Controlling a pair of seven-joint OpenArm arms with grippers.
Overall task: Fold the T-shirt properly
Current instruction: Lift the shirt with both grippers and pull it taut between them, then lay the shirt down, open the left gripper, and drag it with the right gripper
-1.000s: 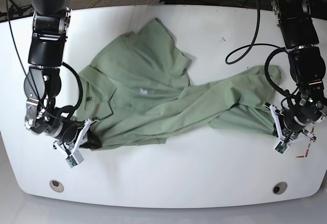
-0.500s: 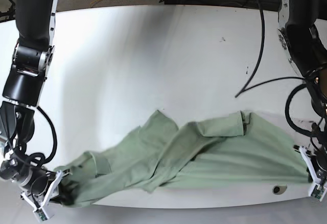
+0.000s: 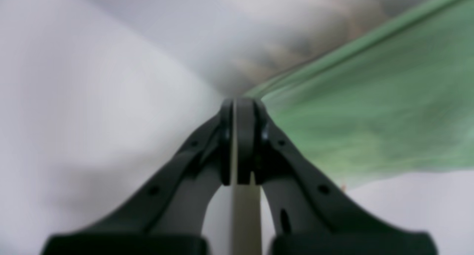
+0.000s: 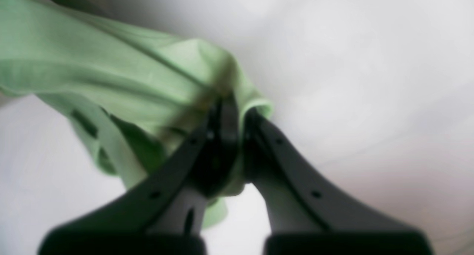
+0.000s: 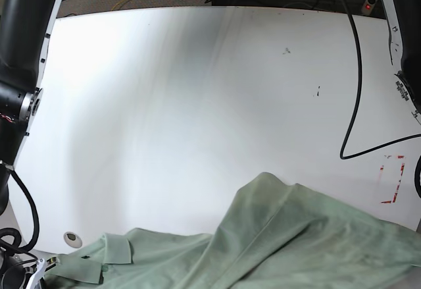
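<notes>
We find the T-shirt (image 5: 289,236), a pale sage-green soft knit, held up between the two grippers above the near part of the white table (image 5: 197,91), its cloth running out of the base view at the bottom and right. A lifted part of it hangs from the left gripper near the bottom left, in view close to a round metal fitting (image 5: 73,239) set in the tabletop. A raised fold peaks near the middle of the garment, with soft creases fanning toward the right.

In the left wrist view, the left gripper (image 3: 240,110) has its black, matte, curved jaws pressed together with only a thin seam between them; a taut sheet of green cloth (image 3: 370,110) stretches away from the tips, so we record it as clamped on the shirt's edge. The picture is blurred.

In the right wrist view, the right gripper (image 4: 235,114) is likewise closed, with a rolled hem of the fabric (image 4: 148,80) bunched around and between its tips. A dark label-like patch shows on the hanging cloth, too blurred to read.

A red marking (image 5: 392,180) sits on the table at right.
</notes>
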